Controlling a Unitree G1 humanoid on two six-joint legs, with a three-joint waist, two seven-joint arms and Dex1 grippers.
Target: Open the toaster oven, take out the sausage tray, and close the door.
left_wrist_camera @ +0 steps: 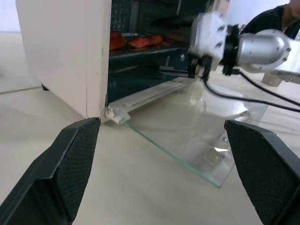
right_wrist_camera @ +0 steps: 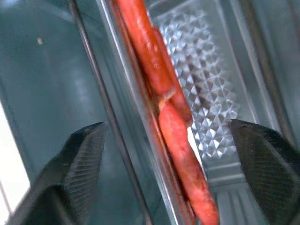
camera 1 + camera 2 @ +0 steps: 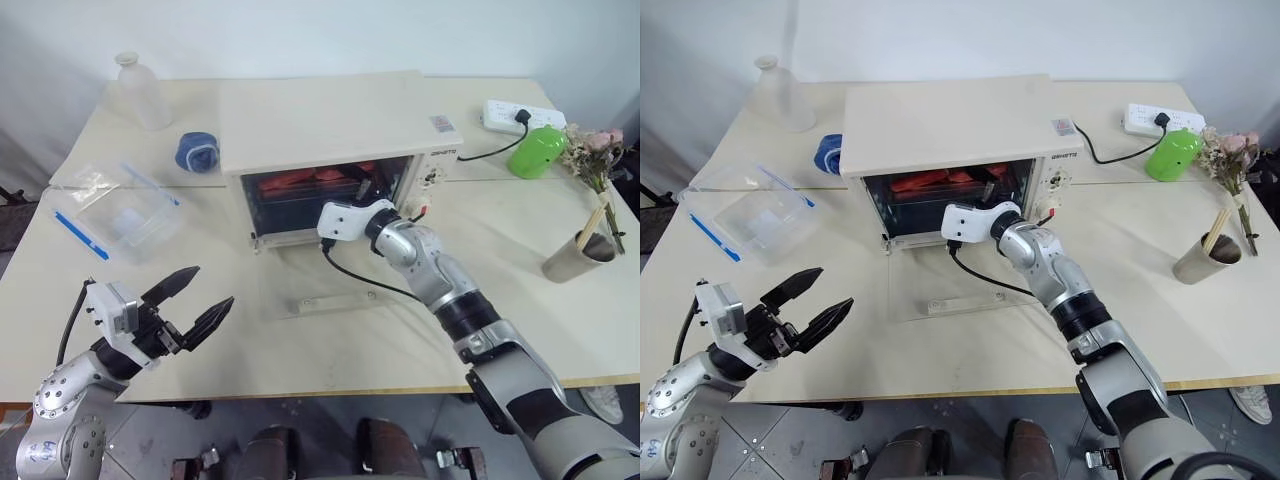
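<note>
- Two grippers are at work: we see the left gripper (image 3: 187, 304) hanging spread wide and empty over the table (image 3: 400, 340), well apart from the toaster oven (image 3: 340, 150), while the right gripper (image 2: 164, 154) reaches into the oven mouth with its fingers apart around the near edge of the sausage tray (image 2: 206, 93), not yet clamped on it.
- The door (image 1: 187, 140) lies folded flat on the table in front of the oven, its glass directly under the right forearm; we judge it at risk of being leaned on or struck as the tray comes out.
- The tray sits inside the cavity on the wire rack (image 2: 101, 103), with red sausages (image 2: 161, 84) lying along it. If the fingers close on a sausage instead of the metal rim, we expect a soft, slipping hold.
- A shallow bite on the rim could let the tray tilt on withdrawal, rolling the sausages off onto the glass.
- A finger may catch a rack wire and drag the rack along with the tray.
- The gripper's cable (image 3: 365, 280) trails across the open door and could snag its edge.
</note>
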